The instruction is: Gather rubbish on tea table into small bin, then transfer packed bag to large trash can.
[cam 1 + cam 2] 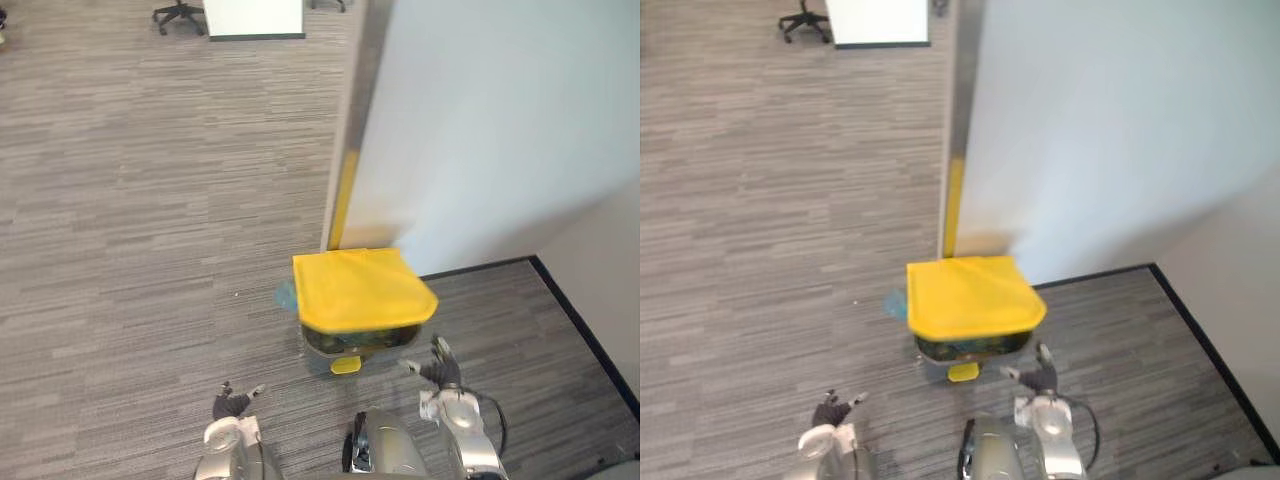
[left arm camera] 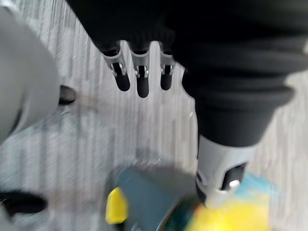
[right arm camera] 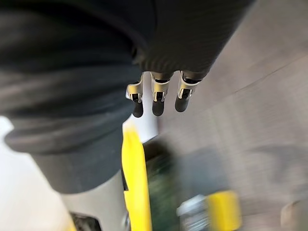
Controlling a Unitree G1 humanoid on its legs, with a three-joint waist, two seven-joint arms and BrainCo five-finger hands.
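Note:
A large grey trash can (image 1: 322, 357) with a yellow lid (image 1: 360, 288) tilted up and a yellow pedal (image 1: 346, 365) stands on the carpet by the wall corner. Dark rubbish shows under the raised lid. My left hand (image 1: 232, 402) hangs low to the can's left, fingers relaxed and holding nothing; in the left wrist view its fingers (image 2: 140, 81) hang straight above the can (image 2: 149, 192). My right hand (image 1: 440, 368) sits just right of the can's front, fingers straight and bare. The right wrist view shows its fingers (image 3: 156, 98) beside the lid (image 3: 134, 183).
A pale wall panel (image 1: 480, 130) with a yellow-marked corner post (image 1: 343, 200) rises behind the can. A black baseboard (image 1: 590, 335) runs along the right. An office chair (image 1: 178, 15) and a white cabinet (image 1: 255, 18) stand far back on the grey carpet.

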